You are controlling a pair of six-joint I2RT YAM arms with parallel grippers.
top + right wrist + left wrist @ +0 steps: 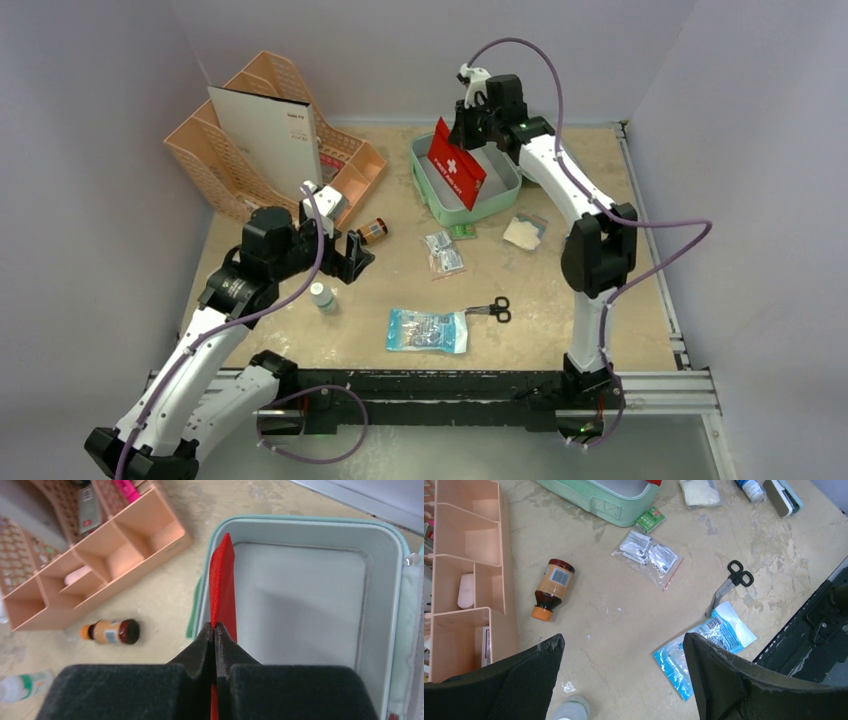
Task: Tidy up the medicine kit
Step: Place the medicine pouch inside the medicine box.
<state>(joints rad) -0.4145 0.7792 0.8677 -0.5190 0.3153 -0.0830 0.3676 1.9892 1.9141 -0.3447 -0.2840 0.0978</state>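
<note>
- Right wrist view: right hand (215,630) is pinching the red pouch (222,585) above the medicine kit (310,522); left hand (623,645) is gaping, empty
- kit is likely handling light, stiff-walled; take its rim

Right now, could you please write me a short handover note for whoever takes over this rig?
The left gripper is open and empty, above the table near the small white bottle.
The right gripper is shut on the red pouch, held on edge over the open medicine kit.
Done: kit open; nothing else visible inside it.
Left: release the pouch, then pack the amber bottle, sachet bag, blue pack, scissors and white pad bag.
</note>
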